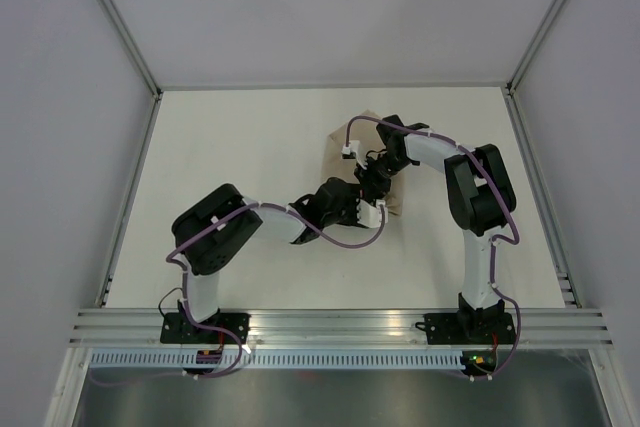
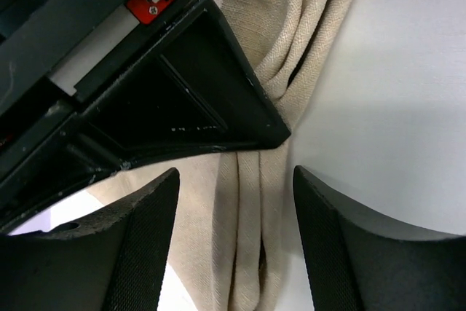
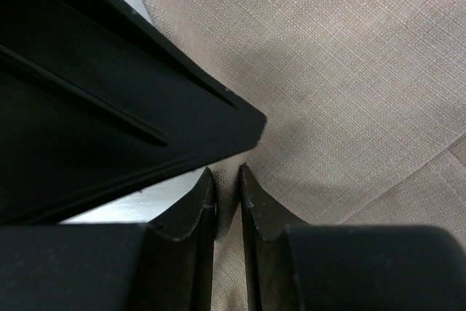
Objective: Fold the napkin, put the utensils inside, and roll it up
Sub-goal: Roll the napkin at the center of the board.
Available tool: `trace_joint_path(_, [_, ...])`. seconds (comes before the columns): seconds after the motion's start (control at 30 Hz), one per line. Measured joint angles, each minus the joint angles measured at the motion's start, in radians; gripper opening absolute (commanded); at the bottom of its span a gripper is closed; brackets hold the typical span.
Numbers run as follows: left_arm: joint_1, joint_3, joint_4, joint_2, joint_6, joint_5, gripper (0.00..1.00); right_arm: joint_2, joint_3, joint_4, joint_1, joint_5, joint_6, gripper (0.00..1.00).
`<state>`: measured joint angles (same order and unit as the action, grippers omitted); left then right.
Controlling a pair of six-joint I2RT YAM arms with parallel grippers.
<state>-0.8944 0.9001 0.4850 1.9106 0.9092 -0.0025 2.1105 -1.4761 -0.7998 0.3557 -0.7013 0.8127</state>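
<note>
The beige napkin (image 1: 335, 152) lies bunched at the table's middle back, and both grippers meet over it. In the left wrist view the napkin (image 2: 255, 238) is gathered into long narrow folds. My left gripper (image 2: 234, 172) stands open astride them, with bare table showing inside its right finger. The right gripper's dark finger (image 2: 182, 100) crosses the cloth just ahead. In the right wrist view my right gripper (image 3: 225, 171) is shut on a pinched fold of the napkin (image 3: 349, 71), and the left gripper's finger (image 3: 109, 92) sits close by. From above, the left gripper (image 1: 358, 202) and right gripper (image 1: 372, 179) nearly touch. The utensils are hidden.
The white table (image 1: 250, 137) is bounded by grey walls at the back and sides. An aluminium rail (image 1: 340, 325) runs along the near edge between the arm bases. A purple cable (image 1: 345, 239) loops from the left arm beside the napkin.
</note>
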Motion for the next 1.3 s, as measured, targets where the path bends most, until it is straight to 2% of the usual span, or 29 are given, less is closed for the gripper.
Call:
trace_joint_path(0.13, [-0.001,0.033,-0.029,0.019,0.039,-0.007,0.63,0.000,0.000,-0.010,0.000,-0.001,0.000,0.02])
trace_joint_path(0.33, [-0.010,0.076,-0.127,0.034,0.078,-0.015,0.40,0.005,-0.006,-0.021,-0.001,-0.002,0.002,0.02])
trace_joint_path(0.43, [-0.017,0.092,-0.171,0.036,0.082,-0.016,0.33,0.006,-0.009,-0.026,-0.001,-0.002,0.004,0.02])
trace_joint_path(0.53, [-0.018,0.110,-0.218,0.038,0.082,-0.009,0.22,0.007,-0.010,-0.029,-0.001,-0.002,0.004,0.02])
trace_joint_path(0.67, [-0.018,0.145,-0.298,0.039,0.072,0.011,0.05,0.007,-0.010,-0.031,-0.001,-0.002,0.004,0.06])
trace_joint_path(0.8, [-0.017,0.199,-0.396,0.042,0.034,0.036,0.02,0.000,-0.005,-0.040,-0.003,-0.001,0.003,0.19])
trace_joint_path(0.9, [-0.017,0.239,-0.466,0.044,-0.014,0.070,0.02,-0.012,0.011,-0.051,-0.005,0.003,0.002,0.31])
trace_joint_path(0.93, [-0.017,0.250,-0.484,0.045,-0.027,0.081,0.02,-0.020,0.020,-0.054,-0.006,0.006,0.000,0.38])
trace_joint_path(1.03, [-0.017,0.294,-0.545,0.052,-0.078,0.119,0.02,-0.047,0.048,-0.066,-0.006,0.014,-0.006,0.48])
trace_joint_path(1.13, [-0.016,0.327,-0.590,0.062,-0.121,0.148,0.02,-0.080,0.077,-0.073,-0.017,0.037,-0.011,0.55])
trace_joint_path(1.3, [-0.010,0.368,-0.644,0.077,-0.182,0.203,0.02,-0.132,0.121,-0.074,-0.052,0.075,-0.026,0.59])
